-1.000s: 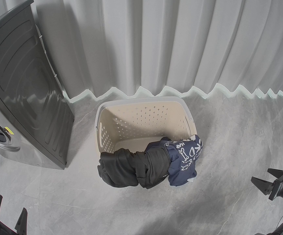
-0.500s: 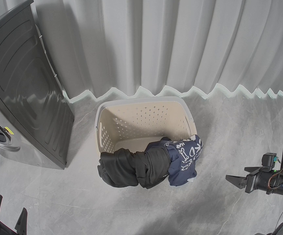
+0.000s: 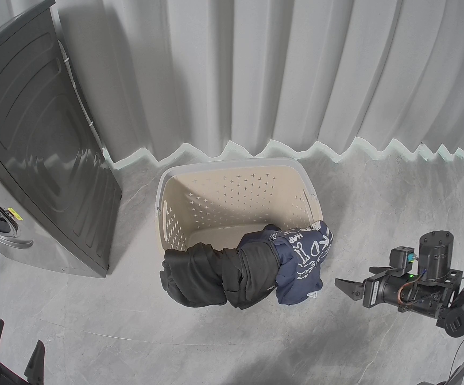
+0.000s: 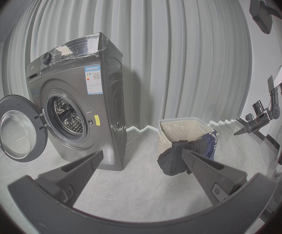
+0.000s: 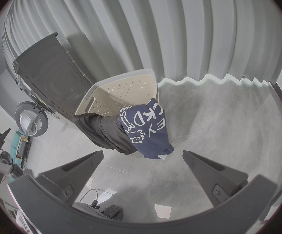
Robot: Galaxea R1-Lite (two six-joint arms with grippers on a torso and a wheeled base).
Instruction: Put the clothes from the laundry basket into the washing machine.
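Observation:
A beige laundry basket (image 3: 237, 162) stands on the floor before the curtain. A black garment (image 3: 216, 276) and a navy printed garment (image 3: 301, 263) hang over its near rim. My right gripper (image 3: 348, 286) is open, tilted steeply down, a short way right of the navy garment (image 5: 146, 127) and pointing at it. My left gripper (image 3: 17, 340) is open and empty, low at the near left. The grey washing machine (image 4: 82, 108) stands left of the basket (image 4: 183, 122) with its round door (image 4: 17, 127) swung open and the drum showing.
A white pleated curtain (image 3: 275, 65) closes off the back. Bare grey floor (image 3: 136, 316) lies between the basket and the washing machine (image 3: 34, 135). Paper scraps (image 5: 163, 211) and a cable (image 5: 92, 195) lie on the floor near my base.
My right arm has swung in from the right edge toward the basket, its gripper now much closer to the navy garment. The left gripper and the clothes have not moved.

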